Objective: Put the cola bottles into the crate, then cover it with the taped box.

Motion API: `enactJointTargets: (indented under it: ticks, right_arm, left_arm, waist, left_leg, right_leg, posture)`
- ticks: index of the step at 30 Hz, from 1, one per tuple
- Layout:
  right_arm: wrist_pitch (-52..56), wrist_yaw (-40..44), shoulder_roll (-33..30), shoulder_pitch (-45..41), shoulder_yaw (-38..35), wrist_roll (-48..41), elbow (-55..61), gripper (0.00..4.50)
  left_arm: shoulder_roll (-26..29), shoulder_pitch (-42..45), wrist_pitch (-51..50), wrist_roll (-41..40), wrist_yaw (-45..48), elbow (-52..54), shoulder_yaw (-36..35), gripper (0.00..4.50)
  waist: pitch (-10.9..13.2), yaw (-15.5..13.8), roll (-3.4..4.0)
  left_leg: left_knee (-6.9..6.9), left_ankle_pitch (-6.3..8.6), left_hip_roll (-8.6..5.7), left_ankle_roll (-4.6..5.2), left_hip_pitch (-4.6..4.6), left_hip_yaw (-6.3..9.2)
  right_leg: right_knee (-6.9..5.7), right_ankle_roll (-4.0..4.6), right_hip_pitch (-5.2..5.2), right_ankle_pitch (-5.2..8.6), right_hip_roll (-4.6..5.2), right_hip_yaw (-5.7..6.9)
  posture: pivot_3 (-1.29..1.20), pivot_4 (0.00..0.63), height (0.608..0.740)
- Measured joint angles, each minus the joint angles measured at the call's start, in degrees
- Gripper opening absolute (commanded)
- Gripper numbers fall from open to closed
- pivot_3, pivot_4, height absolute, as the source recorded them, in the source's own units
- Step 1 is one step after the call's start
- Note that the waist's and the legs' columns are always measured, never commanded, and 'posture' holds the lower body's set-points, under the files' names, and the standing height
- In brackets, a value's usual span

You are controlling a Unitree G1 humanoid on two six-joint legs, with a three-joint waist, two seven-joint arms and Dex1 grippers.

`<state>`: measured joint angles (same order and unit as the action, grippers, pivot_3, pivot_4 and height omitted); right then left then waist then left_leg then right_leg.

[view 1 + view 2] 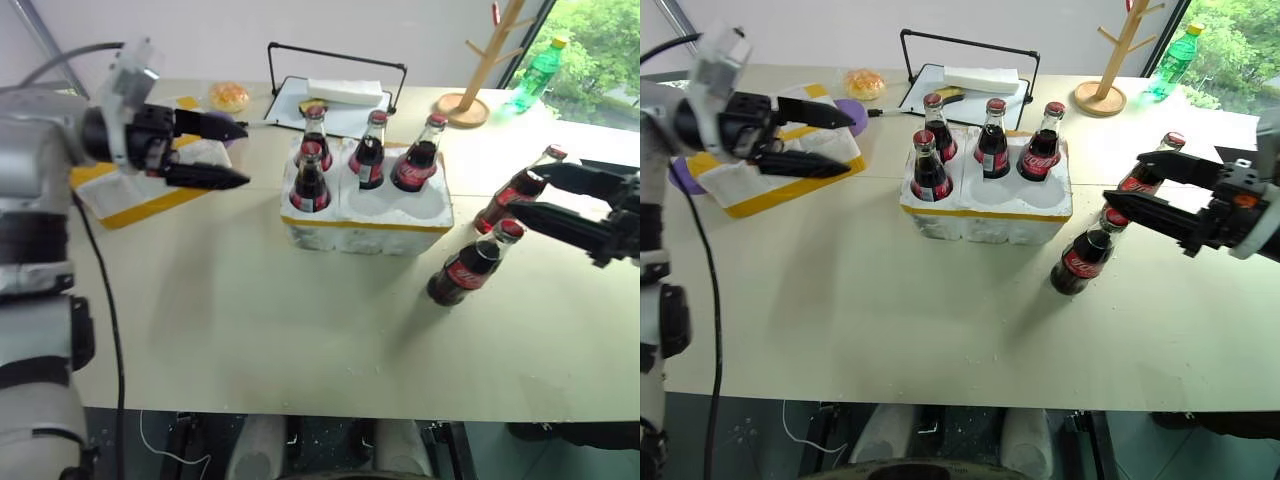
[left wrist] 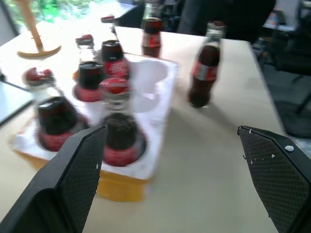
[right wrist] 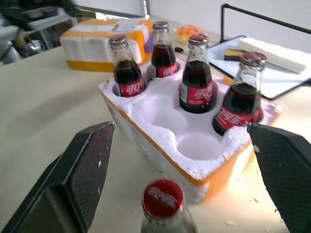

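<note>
Pale table (image 1: 250, 330) surface carries the work. Nearest, two cola bottles (image 1: 470, 268) stand on it beside the crate's right end, near the spread fingers of the right tool (image 1: 560, 200), which holds nothing. Four further bottles are seated in wells of the crate (image 1: 365, 225); two front wells are unoccupied. Left of the crate, the left tool (image 1: 232, 153) is held above the table, fingers apart and empty, in front of the taped box (image 1: 140, 195). Farther back, a black-framed tray (image 1: 340, 100) is located.
</note>
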<state>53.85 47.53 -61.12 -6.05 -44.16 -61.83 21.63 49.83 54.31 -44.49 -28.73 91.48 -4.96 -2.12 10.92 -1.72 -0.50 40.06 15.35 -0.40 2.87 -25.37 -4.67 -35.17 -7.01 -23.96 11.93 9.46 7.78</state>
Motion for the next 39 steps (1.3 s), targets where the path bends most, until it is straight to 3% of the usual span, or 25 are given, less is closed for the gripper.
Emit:
enactJointTargets:
  ticks: [6,11,18,28,39]
  right_arm:
    - [5.4,-2.4,5.1,12.1,-11.4,-5.1,5.3,4.5]
    - [4.6,-4.6,12.8,22.6,-12.5,-4.8,14.7,4.5]
    - [-3.2,-11.8,24.6,24.5,-2.8,-0.8,17.4,4.5]
    - [-11.2,-12.9,26.4,21.6,9.6,8.5,11.2,4.5]
    - [-15.5,-12.3,26.5,14.1,17.8,14.7,2.0,4.5]
  left_arm:
    - [-1.9,-9.4,-3.2,-4.7,-6.0,13.0,0.7,4.46]
    - [-2.9,-11.4,-3.2,-5.5,-9.8,15.7,2.3,4.46]
    - [-4.0,-11.6,-2.2,-5.8,-12.7,16.3,3.6,4.46]
    - [-4.8,-11.6,-2.3,-7.0,-15.3,16.8,3.7,4.46]
    - [-4.7,-11.6,-2.5,-8.1,-16.7,17.7,3.7,4.46]
  waist:
    - [0.0,-0.7,0.0]
    - [0.0,-0.4,0.04]
    - [-0.1,-0.5,0.11]
    - [-0.1,-0.5,0.14]
    - [-0.1,-0.4,0.14]
  left_leg:
    - [0.01,0.0,0.01,0.0,0.03,0.1]
    - [-0.01,0.01,0.02,0.0,0.06,0.04]
    - [-0.01,0.06,0.02,0.08,0.06,0.08]
    - [-0.02,0.0,0.04,-0.02,0.05,0.04]
    - [-0.02,-0.02,0.16,-0.05,0.05,-0.07]
  right_leg:
    - [-0.02,0.01,0.06,0.0,-0.03,0.02]
    - [-0.03,0.01,0.04,0.0,-0.07,-0.02]
    - [-0.01,0.02,0.0,0.02,-0.12,-0.08]
    - [-0.02,0.02,-0.04,0.02,-0.2,-0.14]
    - [-0.01,0.03,-0.16,0.02,-0.66,-0.88]
  posture:
    - [0.0,0.15,0.74]
    - [0.0,0.15,0.74]
    - [0.0,0.15,0.74]
    - [0.0,0.15,0.74]
    - [0.0,0.15,0.74]
